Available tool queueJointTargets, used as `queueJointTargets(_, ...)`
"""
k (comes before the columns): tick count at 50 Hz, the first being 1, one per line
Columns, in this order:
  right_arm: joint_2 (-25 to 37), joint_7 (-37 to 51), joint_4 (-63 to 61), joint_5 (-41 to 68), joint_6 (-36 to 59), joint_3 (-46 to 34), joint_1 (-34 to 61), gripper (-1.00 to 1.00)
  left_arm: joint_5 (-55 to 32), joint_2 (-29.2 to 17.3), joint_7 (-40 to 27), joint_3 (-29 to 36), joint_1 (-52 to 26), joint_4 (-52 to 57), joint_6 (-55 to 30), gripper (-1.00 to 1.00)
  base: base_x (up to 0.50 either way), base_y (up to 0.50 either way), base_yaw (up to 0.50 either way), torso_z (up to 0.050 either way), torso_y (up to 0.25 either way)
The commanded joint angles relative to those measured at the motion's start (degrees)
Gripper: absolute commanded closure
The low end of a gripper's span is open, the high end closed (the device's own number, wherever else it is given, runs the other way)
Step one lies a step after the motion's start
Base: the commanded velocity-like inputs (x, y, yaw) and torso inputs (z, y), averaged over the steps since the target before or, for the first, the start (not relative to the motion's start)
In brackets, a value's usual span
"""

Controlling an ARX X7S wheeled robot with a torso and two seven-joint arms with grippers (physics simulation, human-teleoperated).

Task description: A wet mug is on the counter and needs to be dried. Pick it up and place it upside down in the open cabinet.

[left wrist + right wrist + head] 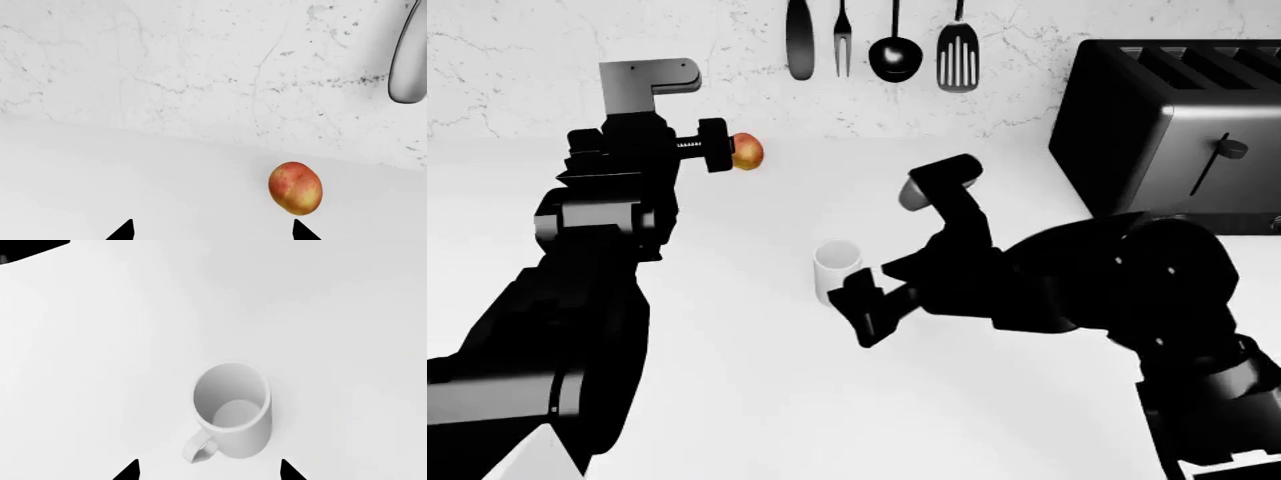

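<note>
- Left hand [723, 152] at the head view's upper left: well away from the mug, nosing at the fruit [747, 152]; its two tips show spread wide in the wrist view, nothing held.
- Mug [835, 268], centre frame: upright on the counter [761, 400], mouth up, glossy white, loop handle toward your right hand.
- Right hand [888, 240], just right of it: fingers wide, empty, the nearer one — your grab.

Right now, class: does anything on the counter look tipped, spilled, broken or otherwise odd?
Nothing stands out. The mug stands upright and whole on the counter, with no spill visible; the fruit lies near the wall.
</note>
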Motion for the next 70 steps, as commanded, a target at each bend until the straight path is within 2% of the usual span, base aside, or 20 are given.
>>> queueJointTargets(1, -1.3, -4.2, 5.0, -5.0, -4.7, -4.3, 1.0, -1.0, 0.0, 0.0, 0.0, 0.0, 0.0, 0.0, 0.0, -1.0, 0.0, 0.0, 0.0, 0.0, 0.0)
queueJointTargets(52, -10.6, -19.1, 28.5, -16.5, -19.4, -14.8, 4.3, -1.0, -0.1, 0.0, -0.3, -0.2, -0.1, 0.0, 0.3, -1.0, 0.0, 0.0, 0.0, 0.0, 0.0)
queueJointTargets(53, -10.6, -19.3, 28.5, -16.8, -19.7, -15.2, 4.1, 1.0, 0.0, 0.0, -0.4, -0.2, -0.1, 0.0, 0.3, -1.0, 0.0, 0.0, 0.0, 0.0, 0.0)
queueJointTargets(58, -9.5, -18.0, 26.2, -17.1, -20.5, -15.1, 3.6, 1.0, 0.0, 0.0, -0.4, -0.2, 0.0, 0.0, 0.1, -1.0, 0.0, 0.0, 0.0, 0.0, 0.0)
queueJointTargets(61, -7.4, -15.1, 20.5, -15.9, -20.7, -13.1, 2.3, 1.0, -0.1, 0.0, -0.3, -0.3, -0.1, 0.0, 0.0, -1.0, 0.0, 0.0, 0.0, 0.0, 0.0)
queueJointTargets(66, -1.3, -6.4, 3.4, -10.0, -17.9, -6.9, -1.7, 1.0, 0.0, 0.0, -0.3, -0.3, -0.1, 0.0, 0.2, -1.0, 0.0, 0.0, 0.0, 0.0, 0.0)
queueJointTargets(70, 4.4, 3.1, -12.9, -1.1, -15.2, 2.3, -3.9, 1.0, 0.2, 0.1, 1.4, 0.4, 0.1, 0.0, 2.8, -1.0, 0.0, 0.0, 0.0, 0.0, 0.0)
